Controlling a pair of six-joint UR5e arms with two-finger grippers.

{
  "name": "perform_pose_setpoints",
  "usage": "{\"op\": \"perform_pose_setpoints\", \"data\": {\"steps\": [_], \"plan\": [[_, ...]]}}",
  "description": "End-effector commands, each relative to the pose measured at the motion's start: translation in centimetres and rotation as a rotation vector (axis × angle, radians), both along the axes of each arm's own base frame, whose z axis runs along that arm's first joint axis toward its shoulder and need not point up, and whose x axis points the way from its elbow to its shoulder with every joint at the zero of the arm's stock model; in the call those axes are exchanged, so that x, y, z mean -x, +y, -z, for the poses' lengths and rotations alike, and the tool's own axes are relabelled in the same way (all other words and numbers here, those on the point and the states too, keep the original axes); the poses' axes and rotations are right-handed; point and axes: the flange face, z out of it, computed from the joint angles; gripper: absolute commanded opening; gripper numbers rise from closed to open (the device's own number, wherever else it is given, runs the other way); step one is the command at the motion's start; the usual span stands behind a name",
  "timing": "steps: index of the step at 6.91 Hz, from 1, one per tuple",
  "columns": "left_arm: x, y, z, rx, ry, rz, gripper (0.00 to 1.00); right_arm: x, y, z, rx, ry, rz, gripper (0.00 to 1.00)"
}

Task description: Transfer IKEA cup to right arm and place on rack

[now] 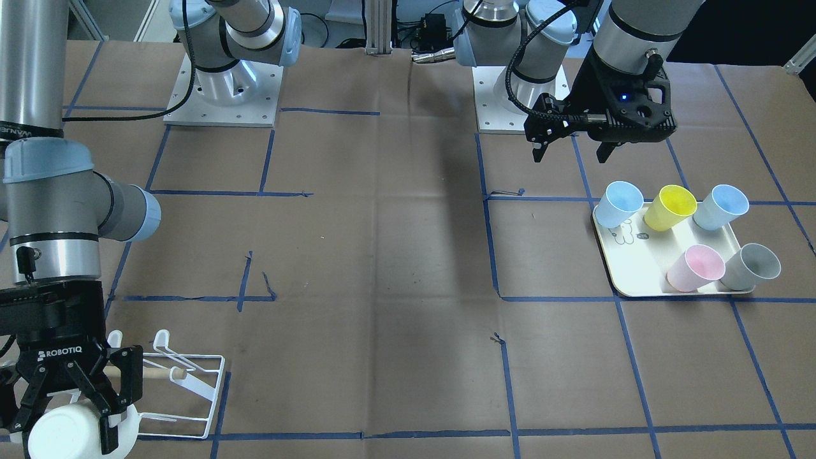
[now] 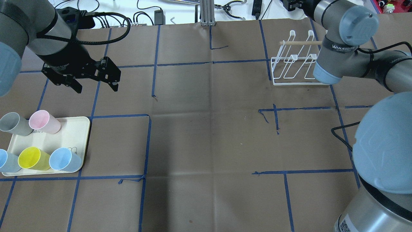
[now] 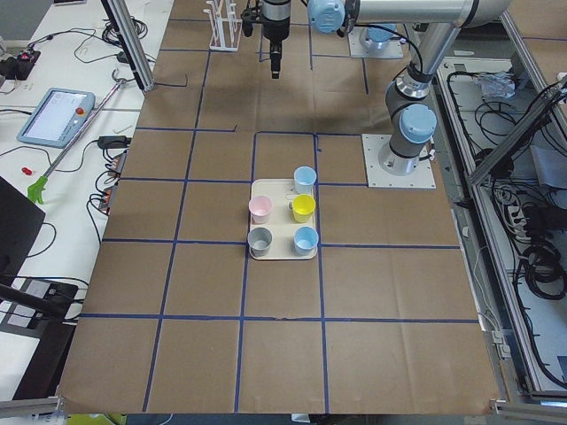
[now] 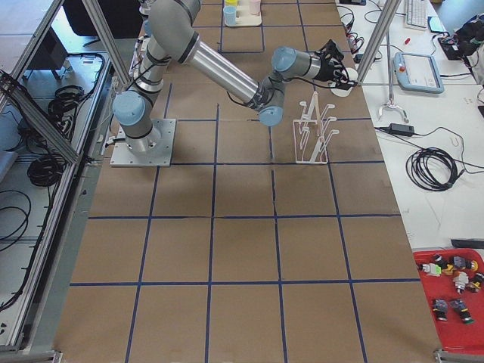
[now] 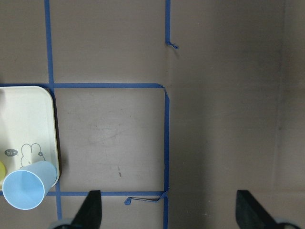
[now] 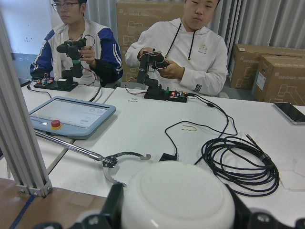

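My right gripper [image 1: 71, 424], the one marked ROBOTIQ, is shut on a white cup [image 1: 64, 438]. It holds the cup just beside the near end of the white wire rack [image 1: 191, 376], by its wooden dowel. In the right wrist view the cup [image 6: 178, 198] fills the space between the fingers. The rack also shows in the overhead view [image 2: 293, 69]. My left gripper [image 1: 570, 152] is open and empty. It hangs above the table just behind the cream tray [image 1: 637, 280] and also shows in the overhead view [image 2: 96, 89] and the left wrist view [image 5: 170, 212].
The tray holds two light blue cups [image 1: 619, 203], a yellow cup [image 1: 670, 207], a pink cup [image 1: 696, 268] and a grey cup [image 1: 752, 266]. Blue tape lines cross the brown table. Two operators sit at a bench beyond the table edge [image 6: 181, 43].
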Motion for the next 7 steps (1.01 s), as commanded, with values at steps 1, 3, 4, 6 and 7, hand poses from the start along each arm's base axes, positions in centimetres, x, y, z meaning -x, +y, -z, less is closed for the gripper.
{"op": "perform_pose_setpoints", "data": {"steps": [1, 3, 4, 6, 7], "plan": [[-5.3, -0.5, 0.1, -0.012, -0.007, -0.059, 0.99, 0.4, 0.9, 3.0, -0.039, -0.002, 0.007, 0.19], [-12.3, 0.8, 1.2, -0.034, 0.000, -0.029, 0.99, 0.3, 1.9, 4.6, -0.048, 0.002, 0.020, 0.19], [-14.6, 2.3, 3.3, -0.064, 0.019, -0.014, 0.99, 0.3, 2.3, 5.3, -0.066, -0.001, 0.021, 0.19], [-17.0, 5.4, 6.0, -0.072, 0.028, -0.017, 0.99, 0.3, 2.3, 5.5, -0.071, 0.000, 0.027, 0.22], [-17.7, 5.9, 8.1, -0.066, 0.024, -0.002, 0.99, 0.4, 2.3, 5.9, -0.081, -0.005, 0.041, 0.64]]}}
